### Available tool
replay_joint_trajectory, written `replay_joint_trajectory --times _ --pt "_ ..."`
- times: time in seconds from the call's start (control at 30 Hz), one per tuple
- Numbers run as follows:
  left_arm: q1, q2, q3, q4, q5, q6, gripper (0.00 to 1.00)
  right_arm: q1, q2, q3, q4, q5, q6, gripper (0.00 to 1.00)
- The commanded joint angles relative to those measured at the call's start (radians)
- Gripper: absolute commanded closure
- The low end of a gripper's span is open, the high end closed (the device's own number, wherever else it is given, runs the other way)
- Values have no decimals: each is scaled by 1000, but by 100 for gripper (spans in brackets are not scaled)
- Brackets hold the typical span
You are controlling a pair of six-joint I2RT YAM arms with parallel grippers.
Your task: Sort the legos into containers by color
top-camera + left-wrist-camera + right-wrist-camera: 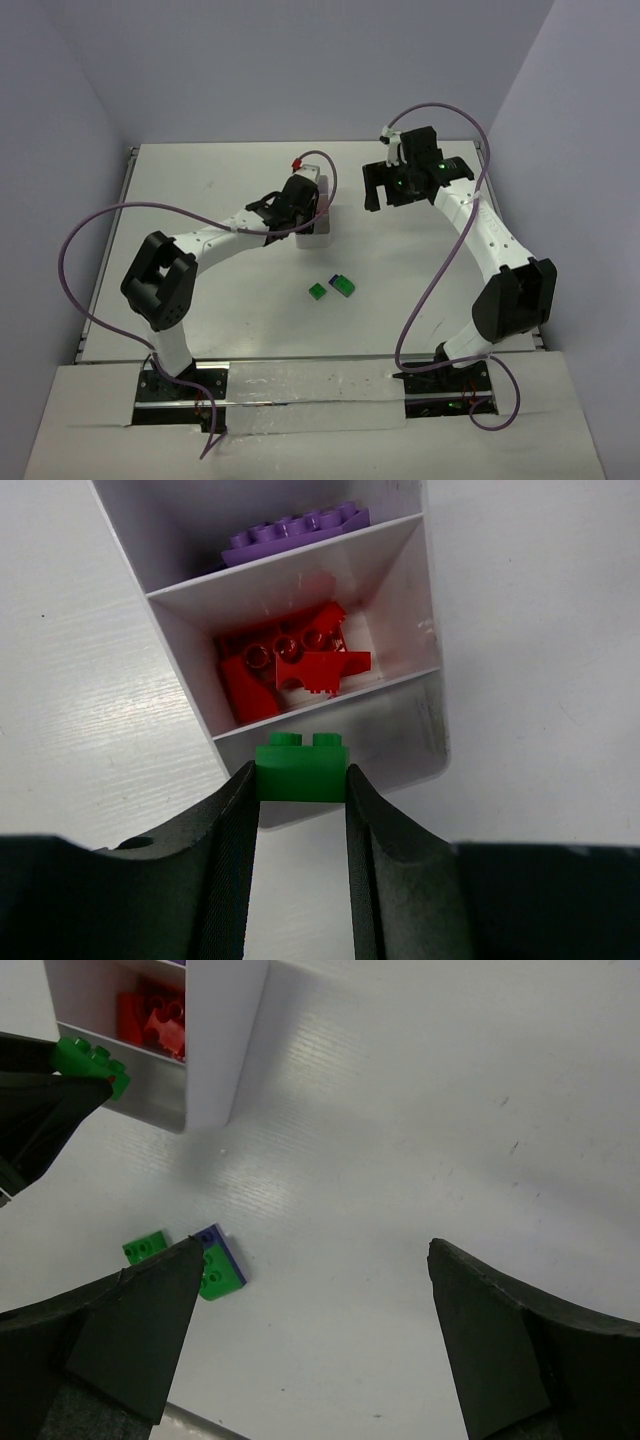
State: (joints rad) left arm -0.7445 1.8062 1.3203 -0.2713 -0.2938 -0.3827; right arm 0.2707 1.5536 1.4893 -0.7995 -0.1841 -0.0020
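A green lego (301, 770), two studs up, is pinched between the left fingers (248, 800), which are closed against its two sides. In the left wrist view it sits level at the near end wall of the white tray (432, 695). From that view I cannot tell whether it is right over the nearest compartment or only over that compartment's outer wall. The right wrist view shows it lifted above the bench (200, 190), beside the tray's end.

The tray stands about midway between the left and right edges of the bench, somewhat nearer the far edge. Its three compartments run in a row from near to far. The middle one holds several red legos (285, 670) heaped together. The farthest one holds a flat purple lego (295, 535) leaning on the dividing wall.

Between the tray and the near edge of the bench lie two loose pieces, just beside each other. One is a small green lego (317, 291). To its right is a green-and-blue lego (342, 286), studs up.

The right fingers (385, 192) are spread wide and hold nothing. They hang above the bench to the right of the tray, toward the far right corner, well apart from every piece.
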Motion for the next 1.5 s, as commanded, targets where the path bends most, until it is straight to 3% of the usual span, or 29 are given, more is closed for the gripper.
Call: replay_joint_trajectory --times 0.0,0.17,0.37,0.47,0.57,0.73,0.97,1.23,1.47 --pt "-19 5 56 -12 -25 -9 67 -7 -47 -11 33 -1 -23 0" --pt "-27 2 69 -22 -16 0 46 -8 -75 -47 36 -8 -49 0" --pt "-26 -24 91 -39 -8 15 36 -10 -109 -119 37 -23 -67 1" --pt "-25 -42 116 -65 0 19 35 -8 -130 -169 42 -65 -80 5" --pt "-10 -116 112 -66 41 16 35 15 -148 -239 48 -109 -92 10" --pt "78 -325 34 -87 143 8 18 138 -143 -313 47 -80 -128 19" --pt "291 -467 -64 -151 340 24 16 362 -10 -277 0 3 -142 23" --pt "362 -534 -131 -154 352 38 17 458 176 -163 -85 50 -153 27" --pt "376 -534 -142 -146 384 28 17 469 254 -108 -103 54 -168 27"
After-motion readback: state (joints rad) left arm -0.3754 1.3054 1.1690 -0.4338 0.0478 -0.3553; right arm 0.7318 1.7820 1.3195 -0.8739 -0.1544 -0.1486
